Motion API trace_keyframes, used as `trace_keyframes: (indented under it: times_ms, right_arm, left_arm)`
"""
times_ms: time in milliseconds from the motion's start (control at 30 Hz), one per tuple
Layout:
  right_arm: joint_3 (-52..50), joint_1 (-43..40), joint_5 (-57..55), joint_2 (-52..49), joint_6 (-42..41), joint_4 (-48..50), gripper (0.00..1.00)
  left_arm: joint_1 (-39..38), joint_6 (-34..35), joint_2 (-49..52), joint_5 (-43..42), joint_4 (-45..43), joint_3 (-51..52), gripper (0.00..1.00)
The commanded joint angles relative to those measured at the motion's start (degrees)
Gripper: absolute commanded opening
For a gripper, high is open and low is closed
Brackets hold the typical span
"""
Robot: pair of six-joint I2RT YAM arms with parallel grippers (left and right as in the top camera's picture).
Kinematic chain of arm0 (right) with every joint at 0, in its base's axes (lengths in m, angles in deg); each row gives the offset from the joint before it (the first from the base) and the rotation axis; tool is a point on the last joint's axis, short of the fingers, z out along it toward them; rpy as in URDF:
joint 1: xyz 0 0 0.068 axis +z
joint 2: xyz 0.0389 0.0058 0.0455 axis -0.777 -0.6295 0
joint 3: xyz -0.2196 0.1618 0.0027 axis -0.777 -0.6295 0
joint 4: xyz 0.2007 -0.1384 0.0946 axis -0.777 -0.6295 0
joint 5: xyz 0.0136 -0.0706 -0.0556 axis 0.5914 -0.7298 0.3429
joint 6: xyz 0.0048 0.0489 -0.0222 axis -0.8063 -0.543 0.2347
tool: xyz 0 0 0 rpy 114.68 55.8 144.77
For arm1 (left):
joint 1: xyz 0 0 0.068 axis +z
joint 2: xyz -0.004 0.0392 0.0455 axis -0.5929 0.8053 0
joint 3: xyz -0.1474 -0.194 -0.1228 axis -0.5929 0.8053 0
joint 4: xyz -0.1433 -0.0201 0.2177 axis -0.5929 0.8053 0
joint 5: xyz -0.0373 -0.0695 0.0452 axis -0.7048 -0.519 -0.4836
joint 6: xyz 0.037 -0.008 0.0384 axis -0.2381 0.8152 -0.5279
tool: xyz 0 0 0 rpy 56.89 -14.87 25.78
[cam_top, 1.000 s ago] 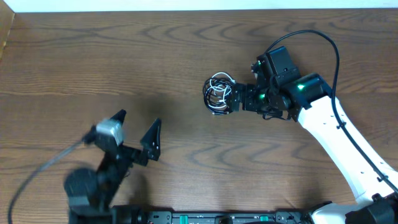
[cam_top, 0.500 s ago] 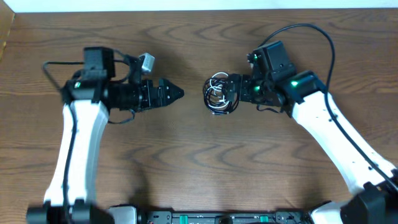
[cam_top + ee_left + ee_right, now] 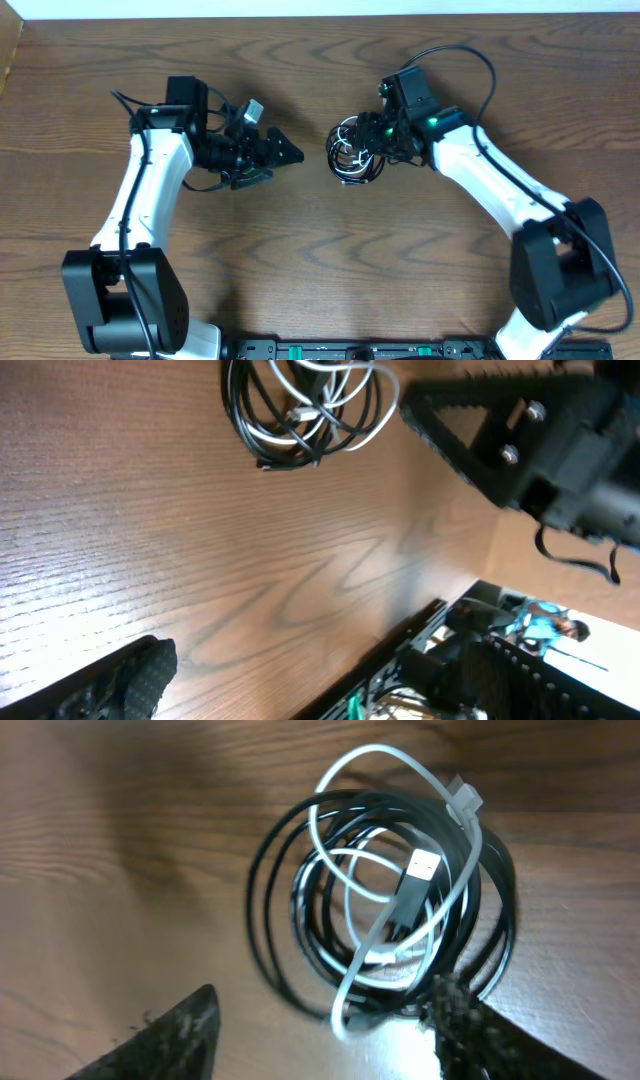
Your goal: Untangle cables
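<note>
The cables lie as one coiled bundle at the table's middle: two black cords and a white cord wound together, plug ends inside the coil. The bundle also shows in the right wrist view and at the top of the left wrist view. My right gripper is open at the bundle's right edge; in its wrist view one finger hovers above the coil's black loops. My left gripper is open and empty, a short way left of the bundle, pointing at it; its fingers show wide apart.
The wooden table fills the view. A pale wall strip runs along the far edge. A black rail with green parts lies along the front edge. The right arm's black wire arcs above the table.
My left arm swung up from the front left to beside the bundle, gripper pointing at it. My right gripper shifted slightly left, closer onto the bundle's right edge.
</note>
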Motion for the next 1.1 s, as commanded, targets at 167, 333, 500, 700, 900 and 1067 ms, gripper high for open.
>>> trace_keyframes:
  times_ms: [167,333,500,700,900,1067]
  right_arm:
    - [0.0,0.1,0.8,-4.2,-0.4,3.3,0.47]
    - [0.0,0.2,0.9,-4.2,-0.4,3.0,0.32]
    - [0.0,0.1,2.6,-4.1,0.6,2.5,0.11]
    - [0.1,0.0,8.0,-3.4,3.9,2.2,0.01]
    - [0.1,-0.7,17.9,3.6,10.4,-0.3,0.01]
    - [0.1,0.6,21.2,12.4,12.7,-2.7,0.01]
  left_arm:
    - [-4.8,0.5,0.3,7.1,-5.7,-0.3,0.97]
    - [-7.6,0.5,0.3,10.1,-8.3,-0.3,0.97]
    - [-9.4,0.5,0.3,11.2,-9.8,0.3,0.97]
    - [-10.2,5.2,0.3,16.5,-9.8,0.4,0.97]
    - [-10.2,5.9,0.3,16.5,-9.8,0.4,0.98]
    - [-10.2,19.3,0.3,16.1,-9.5,0.4,0.97]
